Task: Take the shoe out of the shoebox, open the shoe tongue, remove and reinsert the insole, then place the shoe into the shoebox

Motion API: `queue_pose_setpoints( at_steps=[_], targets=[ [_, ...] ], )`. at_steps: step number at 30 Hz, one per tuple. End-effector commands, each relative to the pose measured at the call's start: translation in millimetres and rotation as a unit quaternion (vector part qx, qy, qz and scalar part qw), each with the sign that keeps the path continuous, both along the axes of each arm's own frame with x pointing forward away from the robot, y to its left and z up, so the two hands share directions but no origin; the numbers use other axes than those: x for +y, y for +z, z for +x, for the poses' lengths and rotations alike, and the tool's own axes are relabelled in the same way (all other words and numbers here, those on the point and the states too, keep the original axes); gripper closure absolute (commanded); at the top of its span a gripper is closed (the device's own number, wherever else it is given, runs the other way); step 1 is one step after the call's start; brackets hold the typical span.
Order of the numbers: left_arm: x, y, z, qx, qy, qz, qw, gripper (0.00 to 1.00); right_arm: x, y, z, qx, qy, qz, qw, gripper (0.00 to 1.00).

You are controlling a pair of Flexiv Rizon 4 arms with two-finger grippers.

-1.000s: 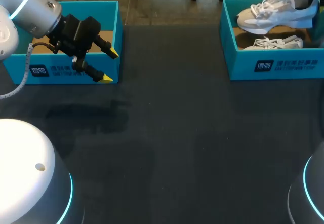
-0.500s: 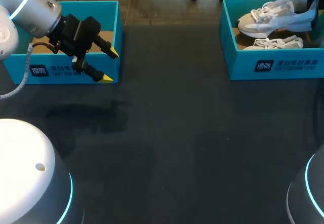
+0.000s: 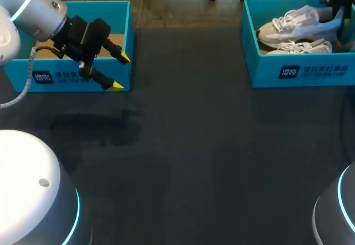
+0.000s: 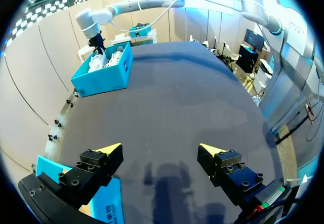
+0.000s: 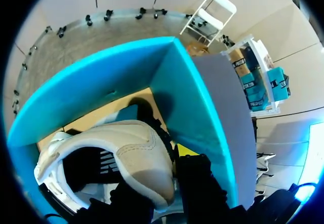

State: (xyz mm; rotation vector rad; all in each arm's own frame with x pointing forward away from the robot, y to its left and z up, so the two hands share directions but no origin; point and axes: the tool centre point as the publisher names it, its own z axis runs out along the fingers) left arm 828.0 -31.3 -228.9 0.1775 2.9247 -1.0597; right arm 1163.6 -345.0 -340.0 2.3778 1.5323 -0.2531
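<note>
- The right jaws are clenching the heel of the shoe (image 5: 126, 153), holding it inside the shoebox (image 3: 299, 70), above a second shoe (image 3: 299, 47).
- By my judgement, the putting-in step is under way; the next move is calling for a release of the shoe there in the box.
- The left jaws are hanging released beside the other box (image 3: 77, 81).

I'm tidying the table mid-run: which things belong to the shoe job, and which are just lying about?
In the job: upper shoe, held by the right gripper; right box.
Lying about: lower shoe in that box; left box, with the open left gripper over it.
</note>
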Motion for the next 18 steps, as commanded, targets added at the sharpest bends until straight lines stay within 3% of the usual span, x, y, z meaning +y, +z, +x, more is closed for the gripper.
queue_pose_setpoints(
  at_steps=[1, 15, 16, 17, 18],
  targets=[
    [0, 1, 0.0, 0.0, -0.001, 0.002, 1.0, 0.0, 1, -10, 7.9, 0.004, -0.001, -0.001, 1.0, 1.0],
    [0, 1, 0.0, 0.0, -0.001, 0.002, 1.0, 0.0, 1, -25, 9.3, 0.01, -0.006, 0.01, 1.0, 1.0],
    [0, 1, 0.0, 0.0, -0.001, 0.002, 1.0, 0.0, 1, -25, 9.2, 0.011, -0.006, 0.011, 1.0, 0.98],
    [0, 1, 0.0, 0.0, -0.001, 0.002, 1.0, 0.0, 0, -27, 8.5, 0.012, -0.006, 0.012, 1.0, 0.82],
    [0, 1, 0.0, 0.0, -0.001, 0.002, 1.0, 0.0, 0, -27, 8.5, 0.012, -0.004, 0.012, 1.0, 0.76]
  ],
)
